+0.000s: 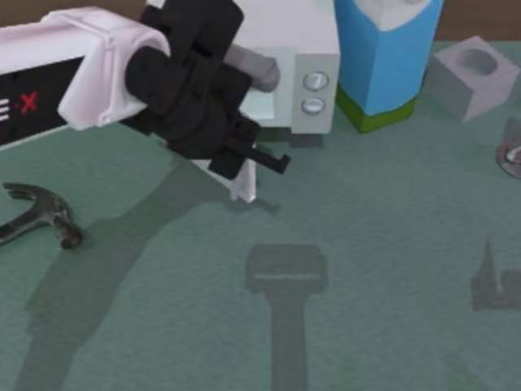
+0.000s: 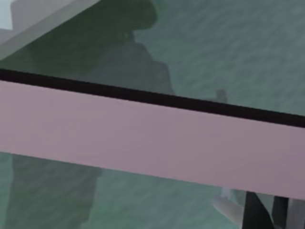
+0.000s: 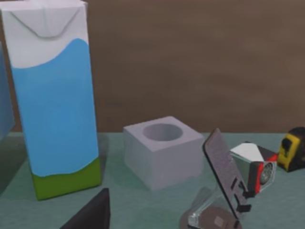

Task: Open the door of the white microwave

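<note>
At the back of the table (image 1: 374,244), just behind my left gripper (image 1: 264,159), the white microwave (image 1: 305,49) is sitting with its two silver knobs (image 1: 315,81) facing the front of the table. My left arm is reaching in from the left and is covering most of the oven's front. The door (image 1: 246,181) is showing only as a pale, thin edge poking out beneath the gripper, swung out away from the oven's body; in the left wrist view it is filling the picture as a wide pinkish-white band (image 2: 152,138) with a dark strip along one edge. The black fingers are lying right at that edge, but I cannot tell whether they are closed on it or open.

To the right of the gripper, beside the microwave, a blue-and-green carton (image 1: 383,57) is standing upright. Farther right a grey cube (image 1: 472,73) with a round hole is resting on the table. Well to the left of the gripper a hammer (image 1: 41,213) is lying flat.

My right arm is not showing from above; its wrist camera is looking at the carton and the cube.
</note>
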